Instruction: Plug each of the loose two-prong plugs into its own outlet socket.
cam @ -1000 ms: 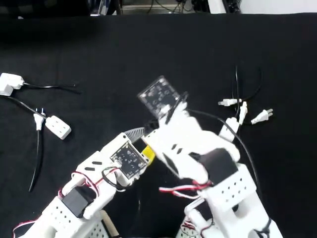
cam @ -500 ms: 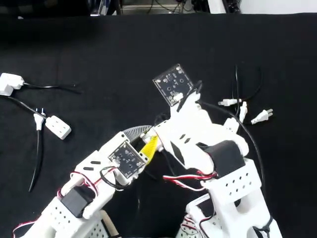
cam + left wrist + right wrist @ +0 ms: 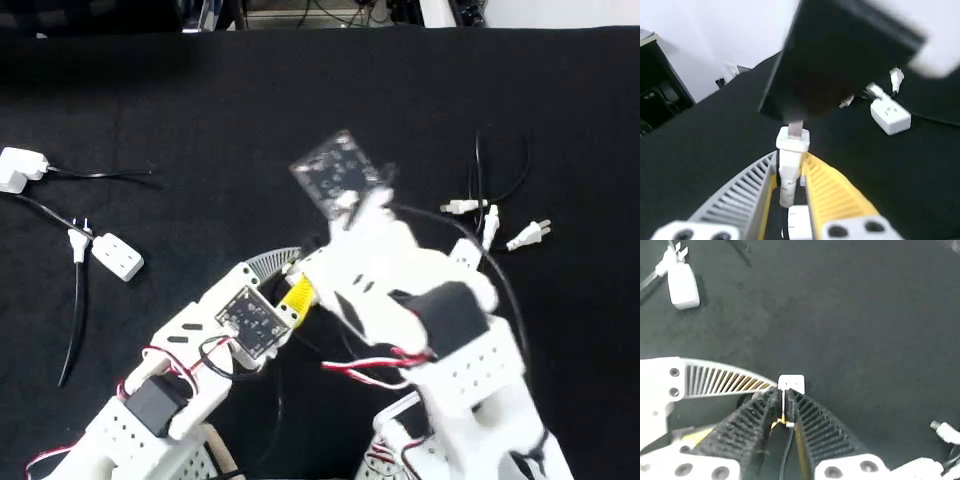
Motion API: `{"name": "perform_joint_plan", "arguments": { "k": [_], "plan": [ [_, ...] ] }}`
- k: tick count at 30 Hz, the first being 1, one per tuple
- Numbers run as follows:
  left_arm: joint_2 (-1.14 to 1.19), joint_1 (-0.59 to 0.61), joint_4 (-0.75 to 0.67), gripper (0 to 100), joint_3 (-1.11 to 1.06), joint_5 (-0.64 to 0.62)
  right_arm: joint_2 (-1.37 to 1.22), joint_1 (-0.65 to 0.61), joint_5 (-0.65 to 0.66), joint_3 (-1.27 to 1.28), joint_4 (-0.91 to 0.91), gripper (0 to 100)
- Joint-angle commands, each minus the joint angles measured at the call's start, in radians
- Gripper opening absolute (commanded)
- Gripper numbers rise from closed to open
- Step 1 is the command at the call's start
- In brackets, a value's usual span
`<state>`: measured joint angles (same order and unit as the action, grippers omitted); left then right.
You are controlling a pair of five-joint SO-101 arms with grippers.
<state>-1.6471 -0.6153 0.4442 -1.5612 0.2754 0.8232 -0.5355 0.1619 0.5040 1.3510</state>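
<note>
My left gripper (image 3: pixel 790 167), with one grey and one yellow finger, is shut on a white plug (image 3: pixel 791 145) whose metal prong points at the black fingers of the other arm just beyond it. My right gripper (image 3: pixel 788 392) is shut at the plug's prong, and a small white piece (image 3: pixel 791 382) with a black cable lies on the table below. I cannot tell whether this piece and the plug are joined. In the high view the two arms meet at the table's middle, by the yellow finger (image 3: pixel 298 292). Loose plugs (image 3: pixel 528 236) lie at the right.
A white outlet socket (image 3: pixel 118 257) and a plug (image 3: pixel 78 240) on a black cable lie at the left, with a white adapter (image 3: pixel 20 165) at the far left edge. Another socket (image 3: pixel 890 116) lies near the right-hand plugs. The black cloth stretches bare behind the arms.
The right arm's wrist swung to the right and away, then back to the left. The left gripper stayed near the middle, holding its plug.
</note>
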Motion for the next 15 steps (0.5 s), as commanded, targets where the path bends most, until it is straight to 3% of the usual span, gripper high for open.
{"name": "perform_joint_plan", "arguments": {
  "k": [1,9,15],
  "plan": [
    [-0.006,0.005,-0.031,3,0.008,-0.002,-0.073,-0.035,-0.006,-0.050,0.005,1.2],
    [-0.006,0.008,-0.031,3,0.012,-0.002,-0.101,-0.029,-0.003,-0.050,0.054,1.2],
    [-0.006,0.027,-0.031,3,0.015,-0.005,-0.101,0.091,-0.002,-0.010,0.071,1.2]
  ]
}}
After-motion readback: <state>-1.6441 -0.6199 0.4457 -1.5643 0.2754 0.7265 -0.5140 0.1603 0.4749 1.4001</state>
